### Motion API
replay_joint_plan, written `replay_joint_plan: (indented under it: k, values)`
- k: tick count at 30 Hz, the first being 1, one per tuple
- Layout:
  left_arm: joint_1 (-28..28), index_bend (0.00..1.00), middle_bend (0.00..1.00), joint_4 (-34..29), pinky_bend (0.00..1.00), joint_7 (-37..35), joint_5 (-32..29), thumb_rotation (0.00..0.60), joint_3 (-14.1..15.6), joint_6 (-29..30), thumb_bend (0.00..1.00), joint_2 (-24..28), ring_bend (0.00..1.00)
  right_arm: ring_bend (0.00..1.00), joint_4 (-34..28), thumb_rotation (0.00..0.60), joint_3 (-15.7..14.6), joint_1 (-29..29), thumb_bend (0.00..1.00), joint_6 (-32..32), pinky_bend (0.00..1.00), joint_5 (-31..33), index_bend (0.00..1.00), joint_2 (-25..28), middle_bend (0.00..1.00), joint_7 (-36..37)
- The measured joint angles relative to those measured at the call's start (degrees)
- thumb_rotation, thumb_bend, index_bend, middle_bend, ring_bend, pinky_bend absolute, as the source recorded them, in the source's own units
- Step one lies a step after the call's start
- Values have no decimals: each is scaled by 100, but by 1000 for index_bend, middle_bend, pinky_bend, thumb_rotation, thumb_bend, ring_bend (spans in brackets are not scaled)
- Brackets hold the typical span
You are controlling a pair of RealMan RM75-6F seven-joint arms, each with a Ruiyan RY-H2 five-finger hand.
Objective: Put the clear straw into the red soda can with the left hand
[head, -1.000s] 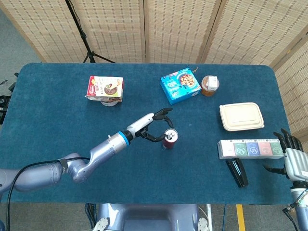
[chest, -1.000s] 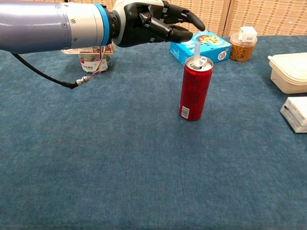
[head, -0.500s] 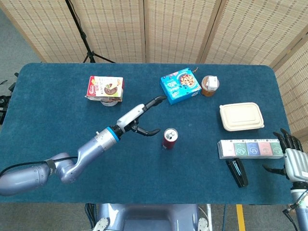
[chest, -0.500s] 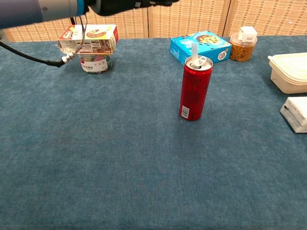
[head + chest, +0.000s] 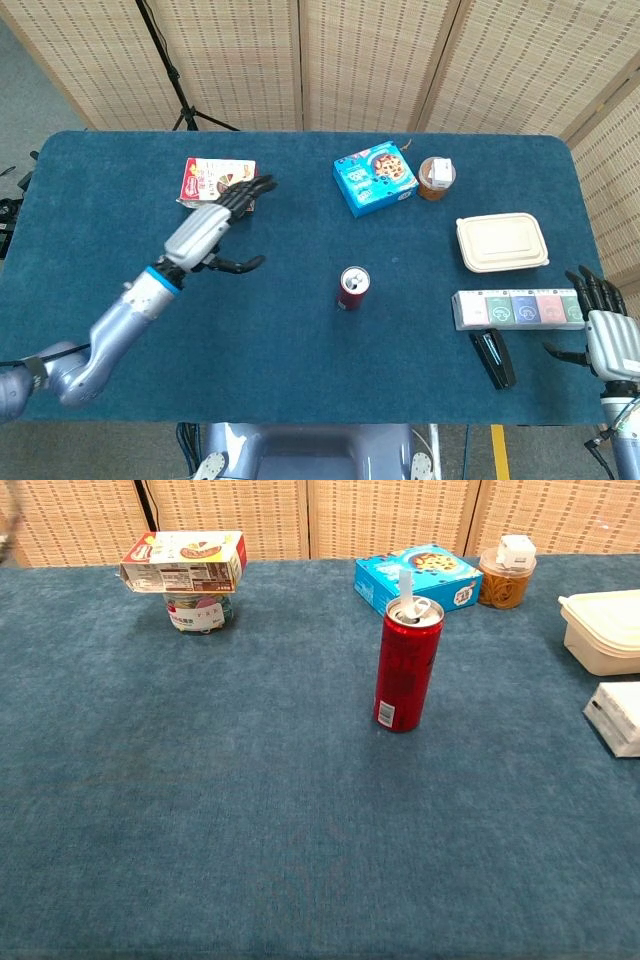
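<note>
**Left hand withdrawn; straw seated in can**

The left hand is empty, with its fingers spread apart and the thumb held out to the side. A second ago it hovered just over the red can; it has since pulled back toward the robot's left and now sits near the red-and-white box, well apart from the can. It no longer appears in the chest view.

The straw stands upright in the opening of the can, its top end protruding above the rim. The can is upright on the blue table and has not moved.

The right hand hovers above the table's edge, fingers apart, holding nothing.

Judgement: insertion looks complete; only the retreat is left.
</note>
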Motion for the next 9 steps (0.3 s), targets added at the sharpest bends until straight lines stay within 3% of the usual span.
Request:
replay_joint_plan:
  k: [5,9]
  values:
    - [1207,0,0,-504,0,1394,-90,600,566,1403,271,454,0,0,76,600,-27,-6,0,172,0,-110,38,-131,0,-363]
    - [2072,0,0,-556,0,1488,2,600,1039,2155,271,619,0,0,95,600,-39,-9,0,240,0,-166,26,-159,0,-535]
